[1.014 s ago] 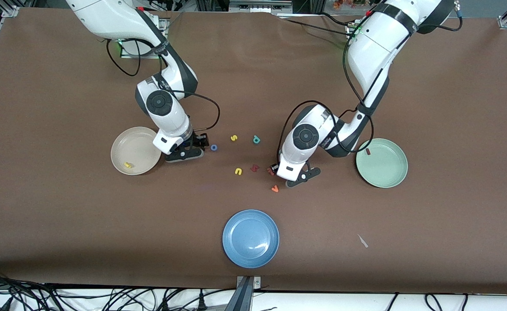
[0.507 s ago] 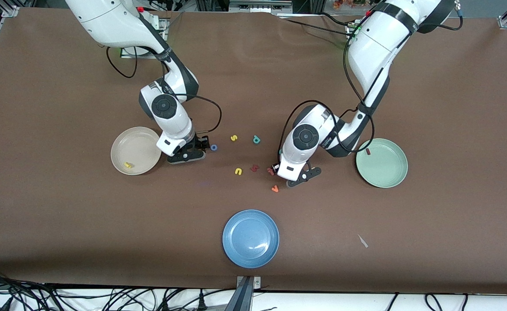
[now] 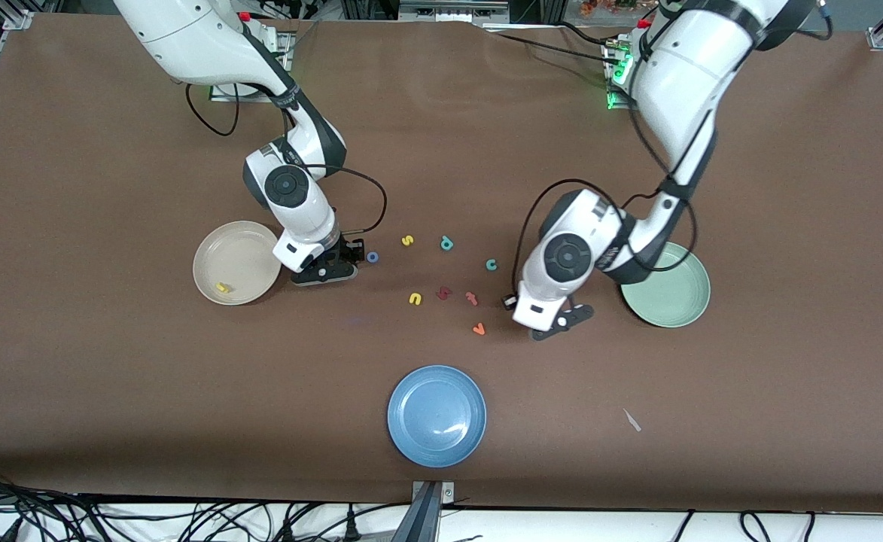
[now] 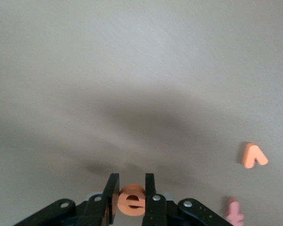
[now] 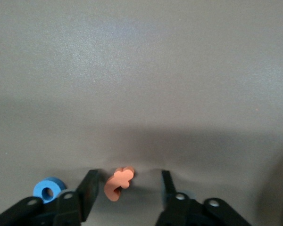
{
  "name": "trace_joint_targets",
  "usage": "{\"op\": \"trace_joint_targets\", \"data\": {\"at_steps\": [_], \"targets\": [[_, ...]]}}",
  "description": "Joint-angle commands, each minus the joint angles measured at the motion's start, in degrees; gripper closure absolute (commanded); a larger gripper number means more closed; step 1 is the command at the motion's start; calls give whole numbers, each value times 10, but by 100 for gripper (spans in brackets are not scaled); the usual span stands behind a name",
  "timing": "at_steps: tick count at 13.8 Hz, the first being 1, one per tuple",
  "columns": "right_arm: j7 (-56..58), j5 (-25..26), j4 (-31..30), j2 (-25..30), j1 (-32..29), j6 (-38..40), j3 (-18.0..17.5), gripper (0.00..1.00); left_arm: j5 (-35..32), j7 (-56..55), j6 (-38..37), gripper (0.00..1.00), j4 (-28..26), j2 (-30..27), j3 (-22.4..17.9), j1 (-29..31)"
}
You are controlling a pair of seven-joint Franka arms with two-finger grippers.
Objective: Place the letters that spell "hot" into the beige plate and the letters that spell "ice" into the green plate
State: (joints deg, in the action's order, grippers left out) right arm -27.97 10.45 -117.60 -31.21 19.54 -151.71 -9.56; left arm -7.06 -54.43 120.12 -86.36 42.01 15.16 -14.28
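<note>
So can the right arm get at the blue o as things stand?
Probably yes, but not right away: the blue o lies bare beside the right gripper, whose open jaws bracket the orange t.

Two glossy white jointed arms with dark grey round joint caps; looped black cables; black two-finger grippers, left [image 4: 130, 197], right [image 5: 127, 190], with silver screws.

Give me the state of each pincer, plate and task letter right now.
left pincer, shut on orange e, above the table.
right pincer, open, fingers astride orange t on table.
blue o, lying flat beside right pincer.
teal c, loose on table.
beige plate, holds yellow h.
green plate, partly covered by left arm.
</note>
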Motion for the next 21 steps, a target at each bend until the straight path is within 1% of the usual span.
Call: {"op": "trace_joint_targets", "data": {"at_steps": [1, 3, 4, 5, 7, 10, 13, 14, 15, 16, 17, 18, 19, 21], "targets": [[-15, 15, 2, -3, 2, -7, 1, 54, 32, 115, -92, 100, -17, -58, 14, 53], [-14, 17, 2, -3, 2, -7, 1, 68, 33, 190, -157, 100, -18, -74, 14, 86], [-13, 17, 2, -3, 2, -7, 1, 71, 33, 225, -178, 97, -19, -80, 14, 103], [-12, 17, 2, -2, 2, -6, 1, 76, 32, 264, -197, 97, -21, -86, 13, 126], [-10, 17, 2, 2, 2, -4, 1, 84, 31, 356, -221, 100, -27, -96, 12, 172], [5, 17, 3, 21, 1, 15, 2, 85, 23, 431, -224, 100, -39, -81, 11, 225], [17, 17, 4, 47, 0, 49, 6, 85, 22, 484, -222, 100, -65, -58, 8, 258], [46, 17, 4, 65, -1, 75, 15, 85, 13, 487, -221, 100, -75, -55, 7, 259], [93, 17, 4, 88, -2, 106, 30, 85, -12, 487, -219, 100, -86, -48, 8, 261], [147, 17, 4, 106, -5, 135, 51, 85, -19, 486, -217, 99, -88, -44, 8, 260], [207, 15, 3, 117, -11, 156, 79, 85, -17, 486, -217, 86, -87, -43, 9, 261], [262, 11, -1, 126, -14, 164, 96, 85, -16, 486, -217, 77, -86, -44, 9, 262], [289, 7, -10, 136, -21, 168, 104, 85, -12, 486, -217, 59, -81, -46, 9, 264], [307, 7, -26, 147, -38, 169, 105, 82, -10, 478, -219, 0, -72, -56, 14, 264]]}}
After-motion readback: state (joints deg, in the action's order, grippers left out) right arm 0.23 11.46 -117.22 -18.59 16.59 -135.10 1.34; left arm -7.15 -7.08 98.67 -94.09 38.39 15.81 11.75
